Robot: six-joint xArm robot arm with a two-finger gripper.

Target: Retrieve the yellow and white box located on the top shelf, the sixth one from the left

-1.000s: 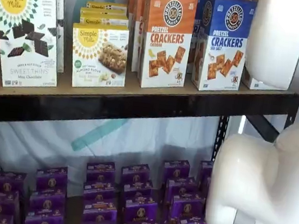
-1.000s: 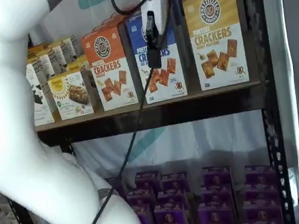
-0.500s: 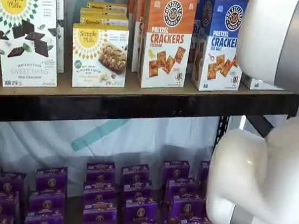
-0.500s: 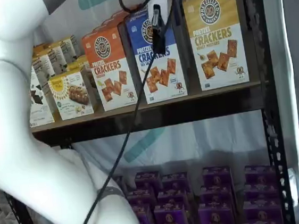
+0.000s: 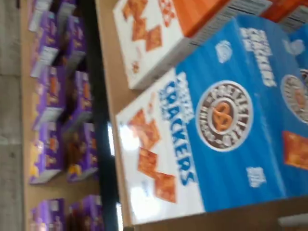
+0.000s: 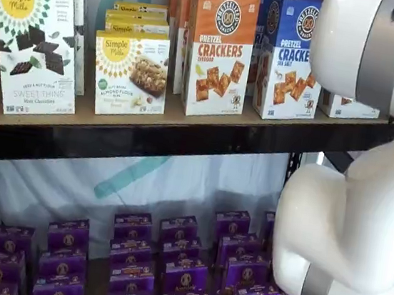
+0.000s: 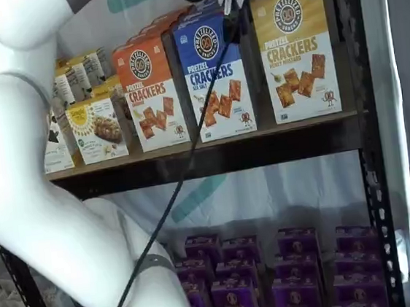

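Observation:
The yellow and white box (image 7: 297, 48) stands upright at the right end of the top shelf (image 7: 263, 146), right of the blue-topped box (image 7: 215, 79). In a shelf view only its white lower corner (image 6: 347, 107) shows behind my arm. My gripper (image 7: 231, 10) hangs from the view's top edge, in front of the blue-topped box's upper right corner and just left of the yellow and white box. Only a dark finger shows side-on, with a cable beside it, so I cannot tell its opening. The wrist view shows the blue-topped box (image 5: 226, 120) close up, not the yellow and white box.
An orange-topped Pretzel Crackers box (image 7: 151, 93) stands left of the blue one, and Simple Mills boxes (image 6: 35, 48) further left. Several purple boxes (image 6: 133, 255) fill the lower level. My white arm (image 6: 363, 197) blocks the shelf's right end. A black rack post (image 7: 365, 144) stands right of the yellow and white box.
My gripper has risen and moved right, from in front of the blue-topped box's middle to its upper right corner. The arm has swung with it. No box has moved.

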